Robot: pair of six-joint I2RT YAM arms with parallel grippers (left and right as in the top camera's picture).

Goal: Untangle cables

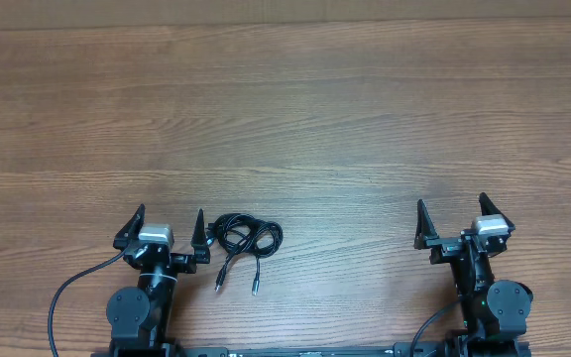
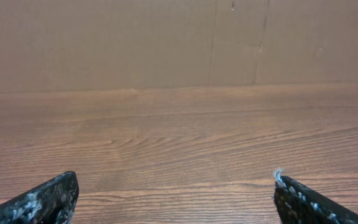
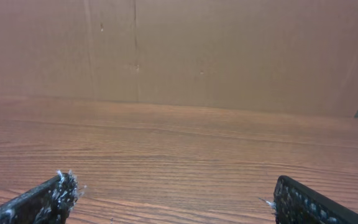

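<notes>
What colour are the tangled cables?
The cables are black, clearest in the overhead view.

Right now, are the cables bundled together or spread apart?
Bundled. The cables lie in one overlapping coil on the table; only two plug ends trail out.

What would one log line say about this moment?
left gripper: open, empty | right gripper: open, empty | cables: tangled bundle on table, close beside left gripper, not gripped

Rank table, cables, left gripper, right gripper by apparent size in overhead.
1. table
2. left gripper and right gripper: alike, no ranking
3. cables: slightly smaller spread than either gripper, close call
</notes>
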